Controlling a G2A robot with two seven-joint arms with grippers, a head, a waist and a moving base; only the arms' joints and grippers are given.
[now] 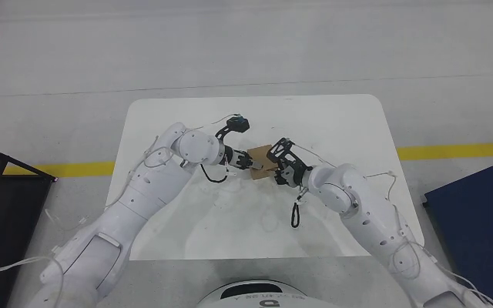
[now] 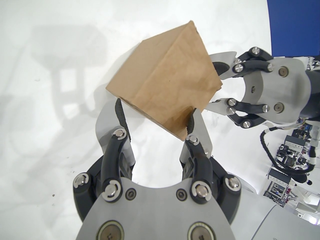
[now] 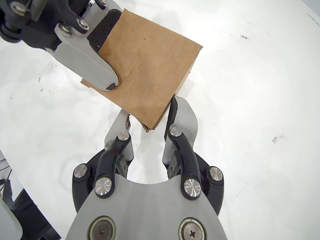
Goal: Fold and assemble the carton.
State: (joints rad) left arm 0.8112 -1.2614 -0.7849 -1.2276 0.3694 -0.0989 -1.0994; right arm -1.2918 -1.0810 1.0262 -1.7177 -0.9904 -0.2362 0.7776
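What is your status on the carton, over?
Left pincer at carton corner. Right pincer at another corner. Brown, box-shaped, between both on white table.

right gripper (image 3: 151, 111) and left gripper (image 3: 107, 51) are at opposite corners of the carton (image 3: 150, 71) (brown cardboard).

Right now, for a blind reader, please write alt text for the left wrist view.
A brown cardboard carton, partly folded, is resting on a white table between two grippers. The left gripper is at its near corner; the right gripper is at the opposite side.
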